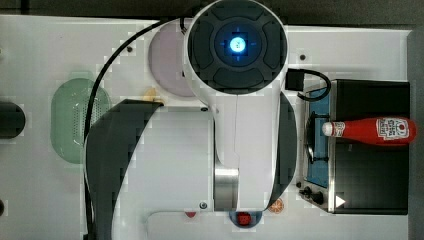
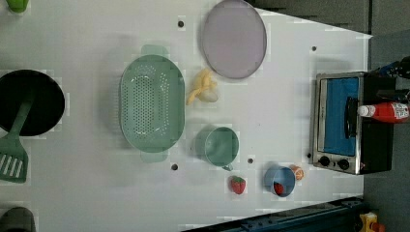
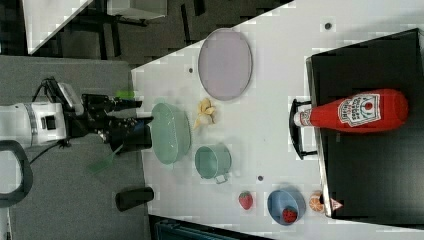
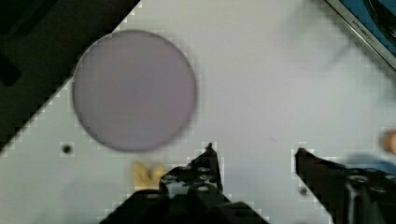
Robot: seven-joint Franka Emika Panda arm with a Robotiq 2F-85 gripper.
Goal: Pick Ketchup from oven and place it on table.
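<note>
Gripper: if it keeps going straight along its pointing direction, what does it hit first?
Probably bare white table: the open gripper has nothing between its fingers. The purple plate lies off to one side. Depth unclear.

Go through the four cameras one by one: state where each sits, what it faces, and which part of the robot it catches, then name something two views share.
Top view: overhead, looking straight down; the arm's white body covers the middle, with the oven at the top view's right.
Left view: high, looking down on the table, colander and cups.
Right view: high and off to one side, showing the ketchup lying on the oven's top and the arm with its gripper.
Wrist view: on the wrist, facing down at the lilac plate past the open fingers.
Shared: left and right views both show the strawberry.
</note>
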